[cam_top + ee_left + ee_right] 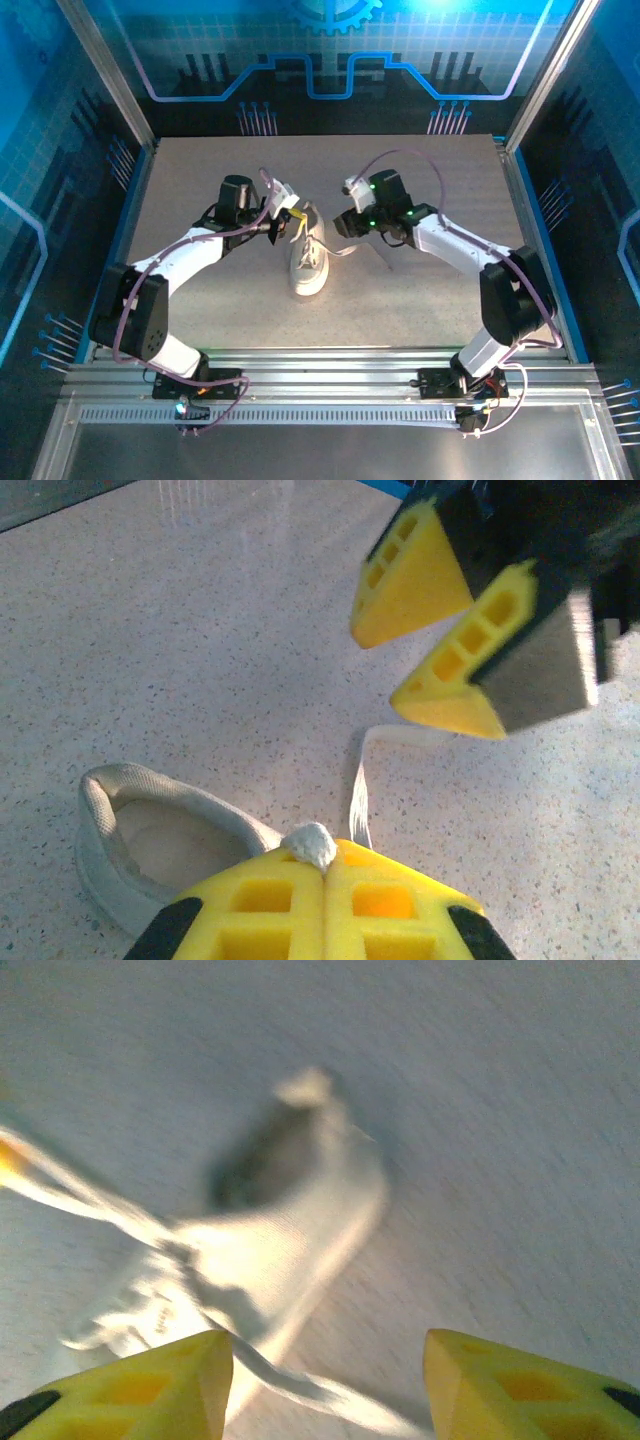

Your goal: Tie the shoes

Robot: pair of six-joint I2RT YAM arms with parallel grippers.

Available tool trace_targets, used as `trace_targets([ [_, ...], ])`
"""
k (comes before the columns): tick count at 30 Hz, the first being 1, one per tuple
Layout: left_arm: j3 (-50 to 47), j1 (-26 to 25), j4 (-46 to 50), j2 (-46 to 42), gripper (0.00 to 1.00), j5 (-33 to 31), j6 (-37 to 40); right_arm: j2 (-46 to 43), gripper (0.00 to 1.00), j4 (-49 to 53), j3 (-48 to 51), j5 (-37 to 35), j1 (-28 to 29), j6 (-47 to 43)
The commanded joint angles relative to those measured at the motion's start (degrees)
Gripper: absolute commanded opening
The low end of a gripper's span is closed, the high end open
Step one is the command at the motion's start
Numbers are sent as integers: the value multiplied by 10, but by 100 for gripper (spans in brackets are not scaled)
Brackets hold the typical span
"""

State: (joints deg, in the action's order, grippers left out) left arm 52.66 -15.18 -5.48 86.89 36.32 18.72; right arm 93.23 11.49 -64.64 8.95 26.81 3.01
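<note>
I see left gripper (325, 875) jaws pressed together, pinching a lace (310, 846) | right gripper (325, 1375) jaws spread, view blurred | sneaker (308, 262) on table (200, 180) between both grippers, front clear of left gripper

Open table (430, 300) lay near and right of the sneaker (309, 265); a lace (345, 250) trailed across that side, while the left claw (292, 220) and right claw (346, 222) crowded its far end.

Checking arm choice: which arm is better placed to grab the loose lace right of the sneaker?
Likely right: the right gripper is open over the loose lace, while the left gripper is shut on the other lace.
</note>
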Motion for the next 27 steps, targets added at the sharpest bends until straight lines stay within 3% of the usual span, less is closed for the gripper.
trace_targets([
  [1,-8,-4,-30,-17,0,22,-23,18,55,154,3,-82,-34,33],
  [6,-6,-4,-37,-10,0,28,-30,79,57,244,-23,-137,-57,30],
  [15,-8,-4,-39,-12,0,32,-36,181,54,296,-90,-164,-41,10],
  [17,-10,-4,-38,-14,0,32,-37,194,41,302,-99,-170,-36,4],
  [19,-13,-4,-38,-18,0,33,-38,195,15,304,-105,-175,-35,3],
  [21,-18,-4,-38,-22,0,34,-38,183,3,304,-117,-178,-37,0],
  [27,-49,-9,-66,-38,0,32,-45,152,0,337,-257,-137,-19,2],
])
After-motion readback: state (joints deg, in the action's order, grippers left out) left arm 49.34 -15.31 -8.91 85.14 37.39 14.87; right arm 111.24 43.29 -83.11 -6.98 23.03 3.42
